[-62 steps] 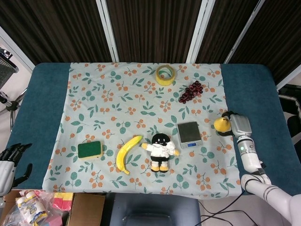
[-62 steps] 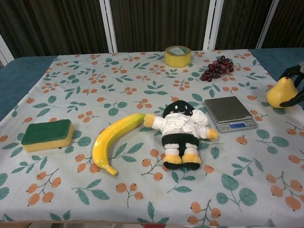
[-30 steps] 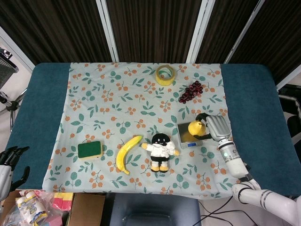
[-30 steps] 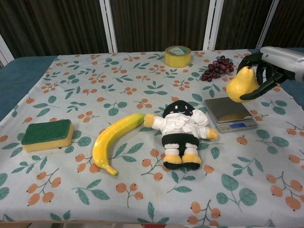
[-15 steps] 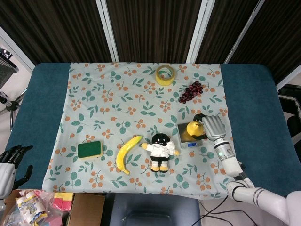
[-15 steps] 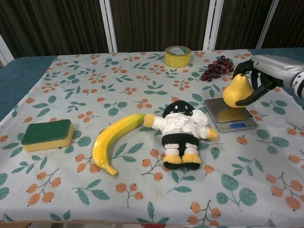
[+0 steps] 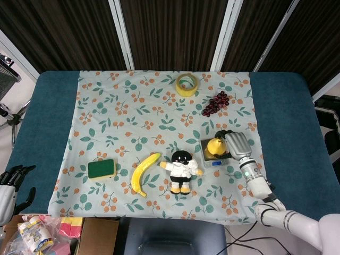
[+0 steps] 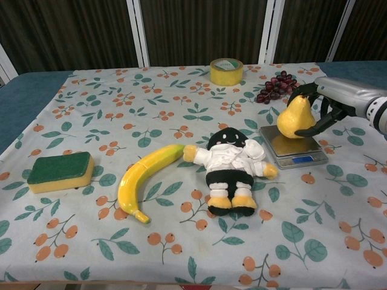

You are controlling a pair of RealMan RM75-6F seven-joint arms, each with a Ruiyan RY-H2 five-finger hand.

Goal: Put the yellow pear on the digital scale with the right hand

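Note:
My right hand (image 7: 237,145) (image 8: 329,99) holds the yellow pear (image 7: 215,146) (image 8: 295,118) upright over the digital scale (image 7: 214,153) (image 8: 292,145), with dark fingers wrapped around its top and right side. In the chest view the pear's base is at the scale's steel platform; whether it touches I cannot tell. The scale is a small silver unit with a blue display strip at its front. My left hand (image 7: 11,186) hangs with fingers apart off the table's left edge, holding nothing.
On the floral cloth (image 7: 122,106) lie a plush doll (image 7: 181,167) just left of the scale, a banana (image 7: 143,171), a green and yellow sponge (image 7: 101,169), purple grapes (image 7: 215,102) and a tape roll (image 7: 186,84). Boxes (image 7: 64,228) sit below the table's front left.
My right hand carried the pear from the table's right side leftward to the scale and lowered it onto the platform area. The left hand stayed put.

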